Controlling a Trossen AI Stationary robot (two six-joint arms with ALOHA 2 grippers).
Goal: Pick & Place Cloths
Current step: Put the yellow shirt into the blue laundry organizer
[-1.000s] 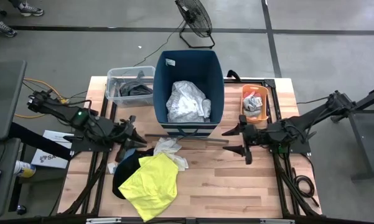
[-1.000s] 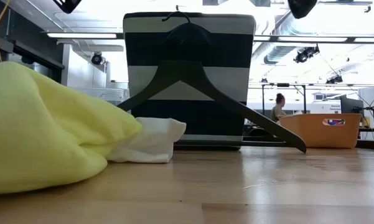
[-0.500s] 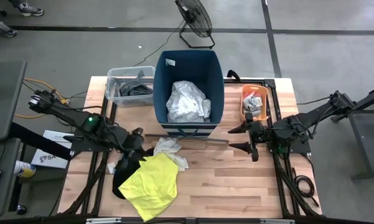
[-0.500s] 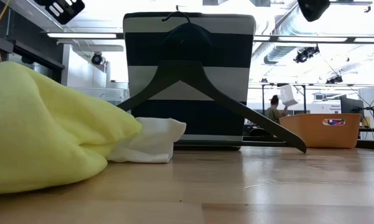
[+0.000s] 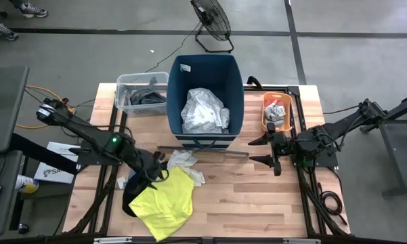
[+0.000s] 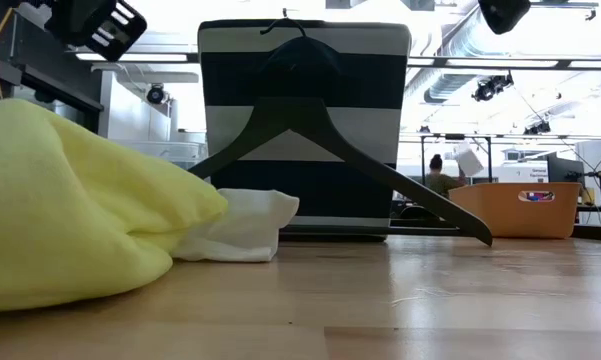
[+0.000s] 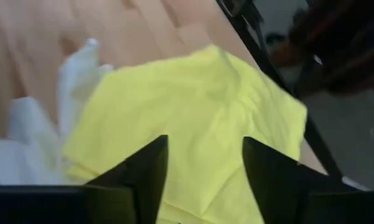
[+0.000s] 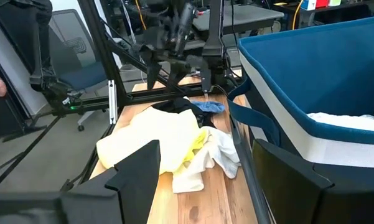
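My left pincer (image 5: 156, 177) hovers over the yellow shirt (image 5: 164, 200), fingers spread, holding nothing. My right pincer (image 5: 259, 150) waits beside the blue bin (image 5: 204, 71), open, empty.

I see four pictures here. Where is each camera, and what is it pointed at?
High view: above the table, looking straight down; both arms show, the left hand over the yellow shirt, the right hand waiting open beside the blue bin.
Low view: at table-top height, looking level at the hanger leaning on the bin; arm parts hang above.
Left wrist view: on the left arm, over the shirt, past its open fingers.
Right wrist view: on the right arm, looking across at the left arm.
All four share the yellow shirt.
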